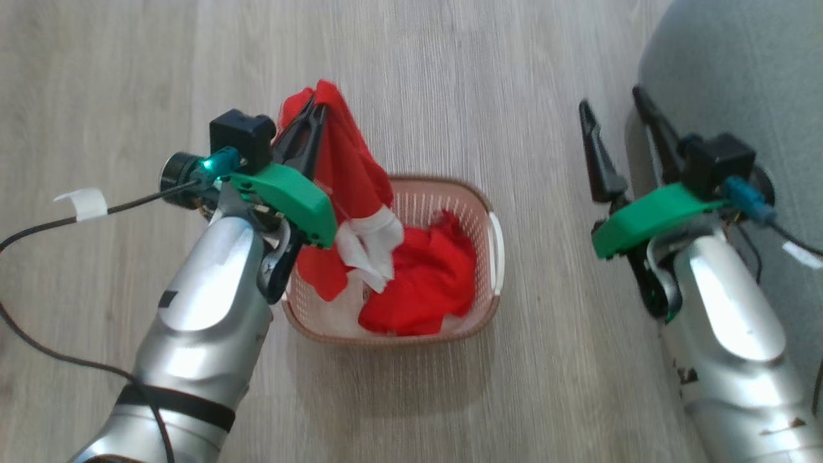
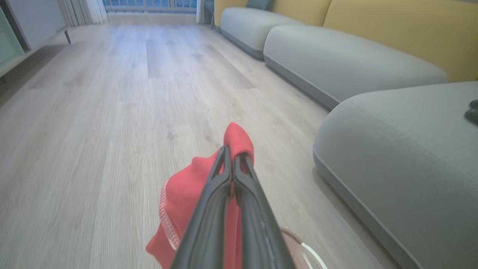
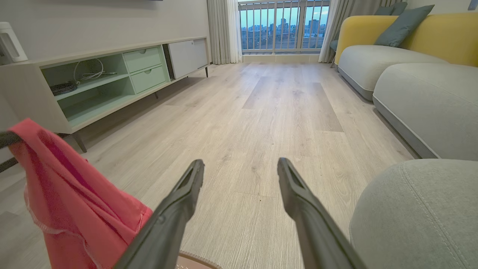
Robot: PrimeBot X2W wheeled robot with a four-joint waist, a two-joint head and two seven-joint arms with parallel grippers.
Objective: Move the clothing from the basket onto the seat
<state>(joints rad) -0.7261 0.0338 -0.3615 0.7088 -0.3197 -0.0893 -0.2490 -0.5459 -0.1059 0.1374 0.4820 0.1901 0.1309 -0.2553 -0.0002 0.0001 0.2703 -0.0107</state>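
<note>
My left claw is pinched tight on a red garment. Its fingers are pressed together, and the cloth bunches between them and pokes out past their tips. From the tips the garment hangs long and narrow. Its length runs back along my fingers and down past my wrist, ending in a white cuff that dangles over the basket.

The basket sits on the floor, below and behind the left claw's tips, between my two arms and nearer the left one. Its longer axis lies crosswise, from one arm toward the other, with a white handle on the end facing my right arm. Inside lies a red heap, crumpled, with no clear direction to it.

I count two red pieces, one held and one in the basket. Whether the heap is more than one piece I cannot tell. There is one basket.

My right claw stands wide open with nothing in it, fingers pointing forward, apart from the basket. The seat is just beside it on the outer side, its rounded grey edge close to the outer finger. Beyond that seat, ahead and to the right of my left claw, two more grey cushions stand in a row, making three.
</note>
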